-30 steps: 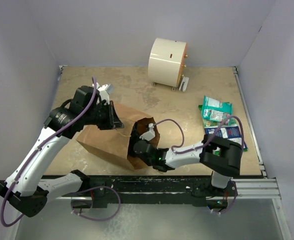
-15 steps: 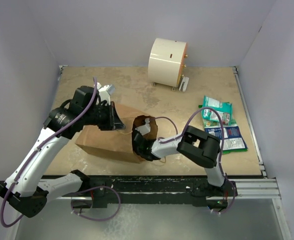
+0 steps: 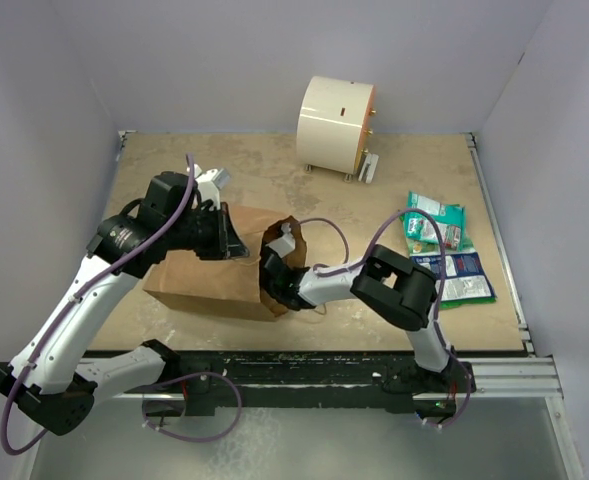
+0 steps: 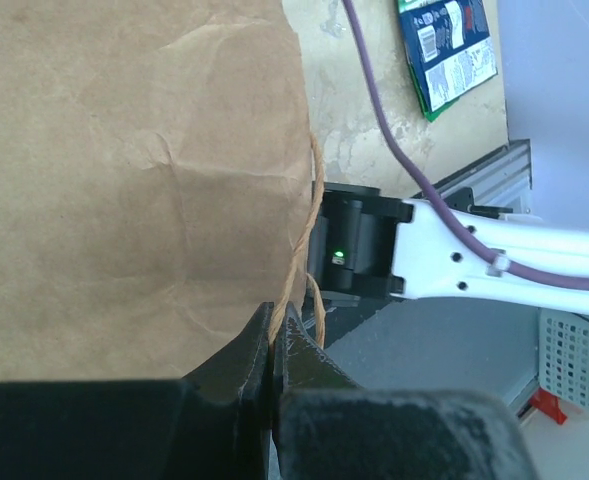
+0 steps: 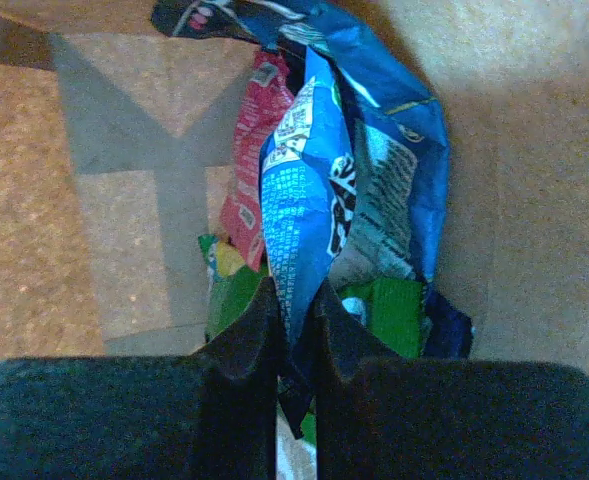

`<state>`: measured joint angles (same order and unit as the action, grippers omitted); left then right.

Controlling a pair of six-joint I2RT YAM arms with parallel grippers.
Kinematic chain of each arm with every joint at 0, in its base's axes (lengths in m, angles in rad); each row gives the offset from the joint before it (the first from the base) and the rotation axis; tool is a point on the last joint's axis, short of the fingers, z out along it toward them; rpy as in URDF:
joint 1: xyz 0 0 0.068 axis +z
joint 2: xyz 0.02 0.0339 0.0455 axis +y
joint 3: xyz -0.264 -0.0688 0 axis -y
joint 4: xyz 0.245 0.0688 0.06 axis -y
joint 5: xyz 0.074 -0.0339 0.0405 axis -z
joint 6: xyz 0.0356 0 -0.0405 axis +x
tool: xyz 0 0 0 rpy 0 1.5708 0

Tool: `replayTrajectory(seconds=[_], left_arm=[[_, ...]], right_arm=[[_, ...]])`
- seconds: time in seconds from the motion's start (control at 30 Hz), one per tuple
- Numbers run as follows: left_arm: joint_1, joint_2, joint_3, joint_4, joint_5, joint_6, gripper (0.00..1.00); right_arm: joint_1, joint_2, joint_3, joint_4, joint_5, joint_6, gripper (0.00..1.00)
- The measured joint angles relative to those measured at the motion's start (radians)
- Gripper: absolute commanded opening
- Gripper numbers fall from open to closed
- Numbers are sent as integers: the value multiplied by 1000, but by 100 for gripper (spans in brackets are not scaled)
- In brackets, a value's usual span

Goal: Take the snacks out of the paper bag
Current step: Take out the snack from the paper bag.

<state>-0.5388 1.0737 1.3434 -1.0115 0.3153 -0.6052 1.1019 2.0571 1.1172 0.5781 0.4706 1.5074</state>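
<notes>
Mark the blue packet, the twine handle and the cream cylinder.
blue packet (image 5: 309,190): right wrist view, its printed face.
twine handle (image 4: 304,245): left wrist view, its upper strand.
cream cylinder (image 3: 332,124): top external view, its curved side.

Print on the snacks (image 5: 319,180) cannot be read.

Seen from above, the paper bag (image 3: 204,280) hides the right arm's fingers (image 5: 236,345) within its mouth. Inside, 1 blue packet (image 5: 304,190) covers most of a green packet (image 5: 389,315) and part of a red packet (image 5: 252,160).
</notes>
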Motion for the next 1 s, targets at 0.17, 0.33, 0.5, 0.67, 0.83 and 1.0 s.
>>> replayTrajectory(seconds=[0.17, 0.33, 0.5, 0.67, 0.83, 1.0], left_arm=[[0, -2, 0, -1, -51, -3, 0], [0, -12, 0, -9, -114, -8, 0], [0, -24, 0, -13, -168, -26, 0], [0, -35, 0, -16, -206, -46, 0], [0, -41, 0, -16, -227, -65, 0], [0, -46, 0, -15, -238, -75, 0]], right_arm=[[-9, -85, -26, -8, -18, -101, 0], [-14, -182, -50, -11, -22, -201, 0], [-16, -282, -101, -30, -26, -277, 0], [-17, -383, -167, -85, -26, -323, 0], [-23, -472, -233, -137, -25, -342, 0], [-33, -565, -306, -178, -26, -362, 0]])
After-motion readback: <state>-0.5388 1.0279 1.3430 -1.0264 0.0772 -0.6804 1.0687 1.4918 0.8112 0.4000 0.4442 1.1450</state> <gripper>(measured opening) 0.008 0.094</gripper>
